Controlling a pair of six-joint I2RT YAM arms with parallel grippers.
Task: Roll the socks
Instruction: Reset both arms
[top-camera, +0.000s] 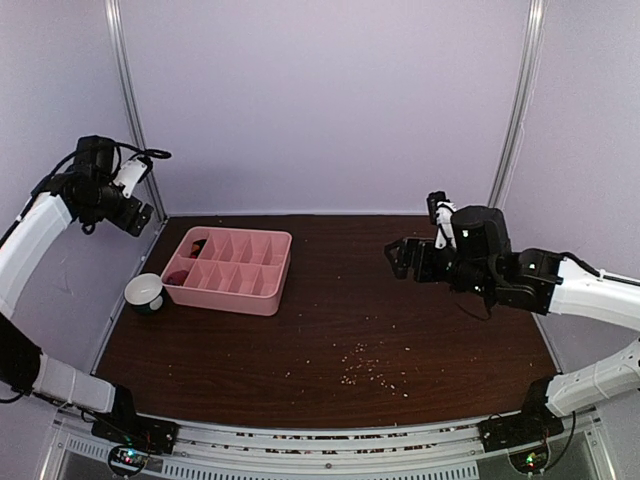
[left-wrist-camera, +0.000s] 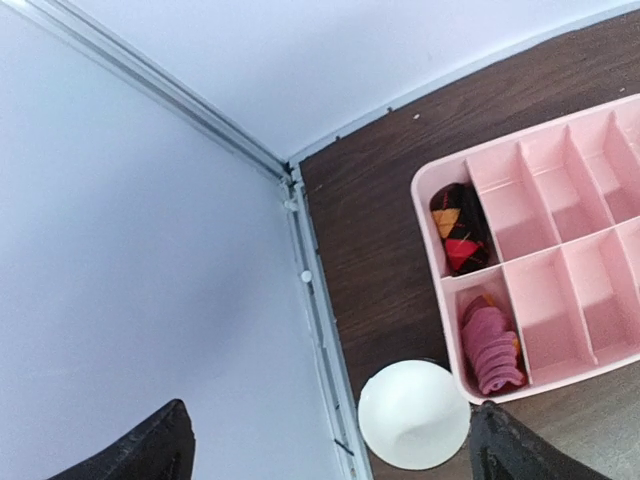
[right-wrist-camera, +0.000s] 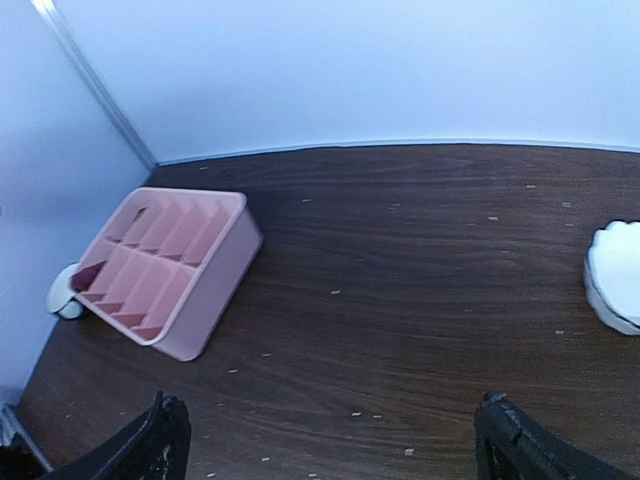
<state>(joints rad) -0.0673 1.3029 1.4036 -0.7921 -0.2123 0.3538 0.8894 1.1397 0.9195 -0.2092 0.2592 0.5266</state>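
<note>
A dark wooden table (top-camera: 330, 320) sits inside pale lavender walls, with a scatter of crumbs (top-camera: 365, 368) towards its near edge. The pink tray (top-camera: 283, 262) lies on the left part of the table, a white cup (left-wrist-camera: 412, 415) just beside its near-left corner. The socks (left-wrist-camera: 460, 228) are in the tray's two leftmost compartments: a dark diamond-patterned bundle in the far one and a pinkish, folded-over roll (left-wrist-camera: 490, 345) in the near one. No sock lies loose on the table, so the work looks at or close to its end, with the rolls already stowed. Any further move would call for a descent straight into those narrow cells without catching the dividers. The left gripper (left-wrist-camera: 330, 420) hangs high over the table's far-left corner, looking down, its fingers spread wide and holding nothing. The right gripper (top-camera: 400, 256) hovers above the table's right side, pointing towards the tray, also spread and empty.
</note>
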